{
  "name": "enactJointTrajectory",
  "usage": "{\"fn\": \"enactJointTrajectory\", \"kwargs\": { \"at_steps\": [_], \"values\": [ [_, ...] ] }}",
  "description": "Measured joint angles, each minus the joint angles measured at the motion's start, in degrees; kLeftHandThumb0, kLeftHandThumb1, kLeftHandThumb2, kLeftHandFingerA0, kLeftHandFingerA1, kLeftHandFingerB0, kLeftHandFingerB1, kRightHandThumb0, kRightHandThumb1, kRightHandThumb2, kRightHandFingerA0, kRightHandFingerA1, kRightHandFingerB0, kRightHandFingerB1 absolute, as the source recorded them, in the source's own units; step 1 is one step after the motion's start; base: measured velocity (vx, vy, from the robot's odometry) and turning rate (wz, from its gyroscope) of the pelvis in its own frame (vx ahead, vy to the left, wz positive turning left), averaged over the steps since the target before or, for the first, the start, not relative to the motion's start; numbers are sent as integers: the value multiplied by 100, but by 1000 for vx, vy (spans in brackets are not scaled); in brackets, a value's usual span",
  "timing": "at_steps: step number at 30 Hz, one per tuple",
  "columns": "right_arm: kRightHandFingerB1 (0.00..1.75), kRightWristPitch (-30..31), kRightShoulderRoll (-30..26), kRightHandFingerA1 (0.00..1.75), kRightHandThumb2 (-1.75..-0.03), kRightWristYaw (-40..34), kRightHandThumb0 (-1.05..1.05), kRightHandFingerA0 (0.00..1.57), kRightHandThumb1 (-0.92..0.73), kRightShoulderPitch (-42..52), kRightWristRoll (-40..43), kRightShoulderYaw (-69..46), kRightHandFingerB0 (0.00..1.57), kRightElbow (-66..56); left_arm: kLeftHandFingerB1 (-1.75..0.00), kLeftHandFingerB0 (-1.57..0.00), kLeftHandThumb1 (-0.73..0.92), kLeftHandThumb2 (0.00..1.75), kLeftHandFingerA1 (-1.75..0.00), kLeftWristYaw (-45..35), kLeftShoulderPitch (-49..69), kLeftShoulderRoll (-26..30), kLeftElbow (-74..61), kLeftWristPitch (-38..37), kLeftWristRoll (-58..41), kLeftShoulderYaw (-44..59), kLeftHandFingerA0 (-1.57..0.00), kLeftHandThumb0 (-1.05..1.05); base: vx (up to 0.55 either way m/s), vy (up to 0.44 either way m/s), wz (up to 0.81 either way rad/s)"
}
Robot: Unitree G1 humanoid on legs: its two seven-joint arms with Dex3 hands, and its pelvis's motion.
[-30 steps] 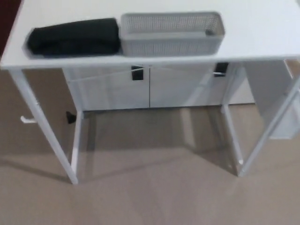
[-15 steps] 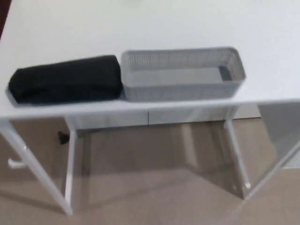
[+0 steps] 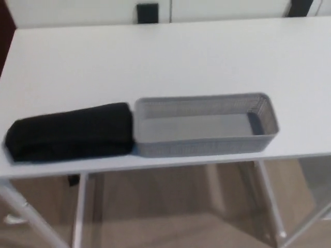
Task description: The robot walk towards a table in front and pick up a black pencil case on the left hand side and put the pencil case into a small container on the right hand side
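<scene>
One black pencil case lies on its side on one white table, at about 8 o'clock in the head view and close to the table's near edge. One grey mesh basket, long and shallow, sits at 3 o'clock from the case. Its left end touches the case's right end, and it holds nothing. The picture is too soft to tell whether the case or the basket carries any print. At 12 o'clock, beyond the table's far edge, are two dark shapes, possibly cabinet handles. Neither robot hand shows in this view, so I cannot tell how the fingers are set or where the case lies relative to either hand.
</scene>
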Motion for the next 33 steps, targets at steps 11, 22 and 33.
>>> {"fn": "enactJointTrajectory", "kwargs": {
  "at_steps": [11,22,33],
  "values": [
    [43,-143,-25,54,-54,4,-28,66,-47,-32,-25,-18,43,274,-37,-36,45,57,-44,-25,-21,2,-33,9,67,-111,-50,-20,1,-69,-3],
    [43,-278,2,54,-54,25,-31,65,-49,-52,-66,2,42,387,-38,-36,45,58,-44,-73,-93,76,45,11,156,-167,-50,-21,17,23,11],
    [42,-372,0,54,-55,1,-28,64,-50,-50,-109,15,42,363,-38,-35,42,58,-44,-126,-139,75,-4,10,166,-186,-48,-25,10,-3,1]
  ]
}}
